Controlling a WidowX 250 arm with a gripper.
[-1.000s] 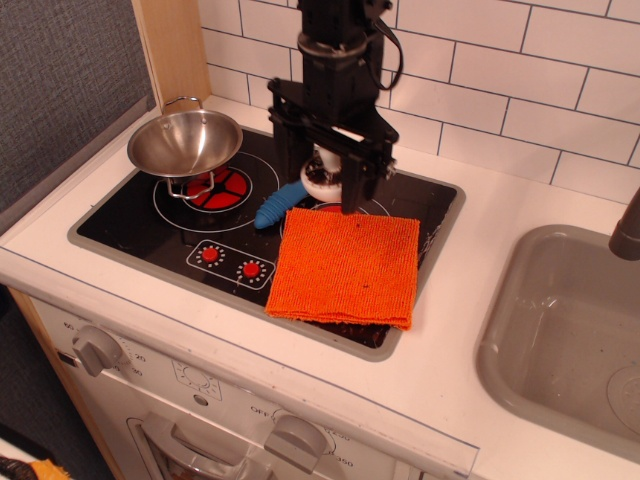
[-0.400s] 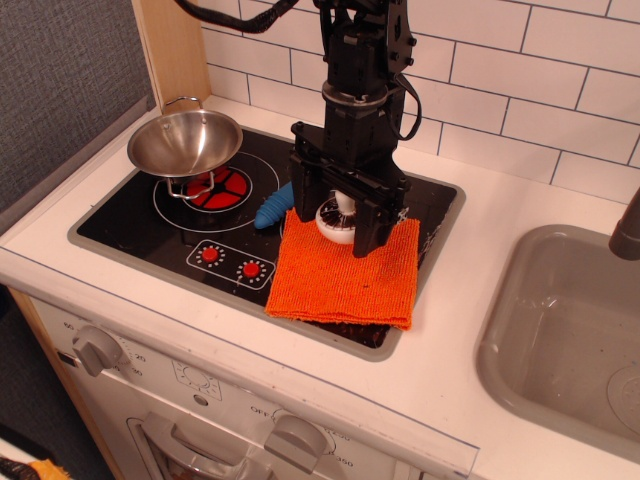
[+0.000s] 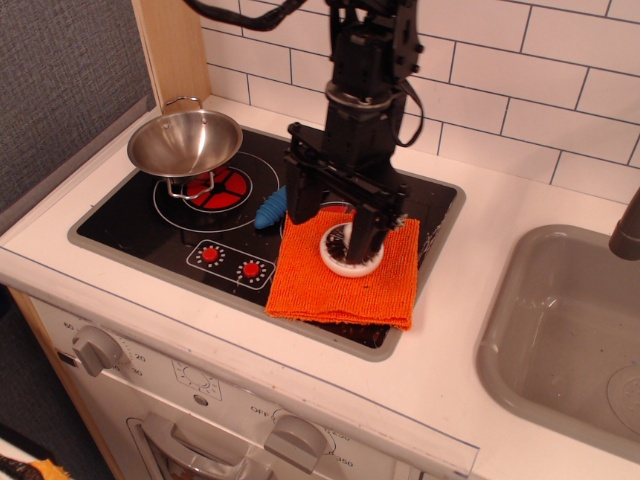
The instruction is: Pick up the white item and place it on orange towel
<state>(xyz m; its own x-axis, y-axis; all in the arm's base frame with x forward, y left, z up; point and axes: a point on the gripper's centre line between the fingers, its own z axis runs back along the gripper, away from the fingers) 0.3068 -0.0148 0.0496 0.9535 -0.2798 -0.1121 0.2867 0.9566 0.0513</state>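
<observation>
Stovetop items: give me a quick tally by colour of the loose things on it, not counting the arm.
White: 1, the white item
Orange: 1, the orange towel
Blue: 1, a blue toy
Silver: 1, the steel bowl
Total: 4

White tile wall (image 3: 520, 90), grey sink (image 3: 560, 330), white counter (image 3: 450, 300)

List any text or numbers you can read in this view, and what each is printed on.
"OFF" on the oven front panel, left of the middle knob.
"350", roughly, right of that knob; blurred, so uncertain.
Small marks around the left knob and the dial graphic: too small to read.
Nothing readable elsewhere.
</observation>
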